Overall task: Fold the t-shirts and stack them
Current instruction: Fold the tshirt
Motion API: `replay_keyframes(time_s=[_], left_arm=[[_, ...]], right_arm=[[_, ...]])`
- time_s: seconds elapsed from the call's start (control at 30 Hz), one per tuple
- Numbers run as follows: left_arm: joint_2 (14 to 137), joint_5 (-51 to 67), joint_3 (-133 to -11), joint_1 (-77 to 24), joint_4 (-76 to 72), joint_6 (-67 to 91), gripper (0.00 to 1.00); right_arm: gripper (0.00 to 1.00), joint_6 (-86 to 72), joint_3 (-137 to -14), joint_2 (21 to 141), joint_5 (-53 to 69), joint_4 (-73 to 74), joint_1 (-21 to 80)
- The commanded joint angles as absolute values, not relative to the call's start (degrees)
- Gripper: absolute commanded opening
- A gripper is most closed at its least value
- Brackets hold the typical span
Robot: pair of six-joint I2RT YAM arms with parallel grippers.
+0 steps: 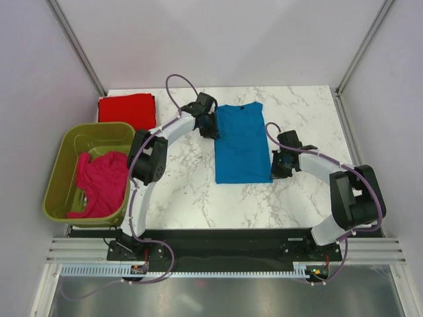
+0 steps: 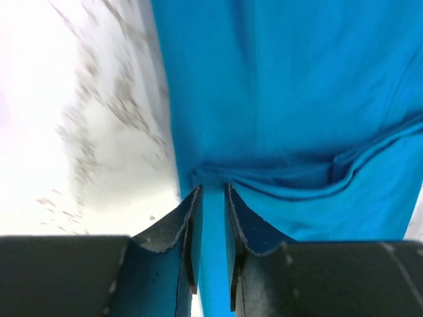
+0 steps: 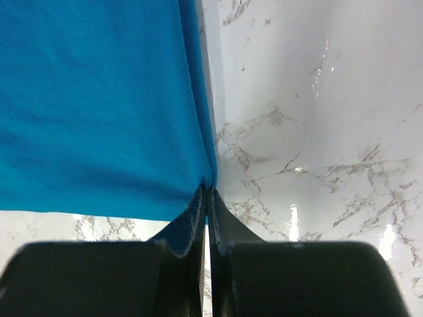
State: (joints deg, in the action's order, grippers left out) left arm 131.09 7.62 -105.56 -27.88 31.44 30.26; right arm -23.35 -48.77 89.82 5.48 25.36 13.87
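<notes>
Two arms reach over the marble worktop point(image 1: 304, 112) to the blue t-shirt point(image 1: 241, 142), which lies flat in the middle as a long narrow rectangle, its neck at the far end.

The left arm point(image 1: 149, 162) bends at the elbow beside the olive-green tub point(image 1: 73, 142) and stretches its forearm away and to the right. The left claw point(image 1: 210, 129) sits at the left edge of the shirt, near the neck end. In the left wrist view its fingers point(image 2: 168, 231) are slightly apart, with a strip of blue cloth showing between them, and the cloth puckers just in front.

The right arm point(image 1: 353, 195) is folded at the right side, with the forearm pointing left. The right claw point(image 1: 276, 166) meets the right edge of the shirt near its nearer end. Its fingers point(image 3: 188, 224) are pressed almost together and pinch that edge.

The red t-shirt point(image 1: 127, 110) lies folded at the far left corner. The magenta-pink t-shirt point(image 1: 102, 181) lies crumpled inside the tub.
</notes>
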Motion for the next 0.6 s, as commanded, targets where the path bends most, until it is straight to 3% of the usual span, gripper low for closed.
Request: replay_keyframes(time_s=[0.0, 0.3, 0.57], left_arm=[[131.7, 8.0, -110.7, -26.7, 31.3, 26.7, 0.27], [129.3, 8.3, -108.7, -26.4, 33.9, 25.8, 0.27], [111.6, 11.8, -84.6, -28.4, 32.7, 29.0, 0.31]], right_arm=[[0.06, -23.8, -47.8, 89.0, 4.3, 24.1, 14.3], [0.09, -25.4, -48.2, 88.3, 4.1, 24.5, 14.5], [0.02, -26.1, -46.7, 86.7, 5.4, 23.6, 14.7]])
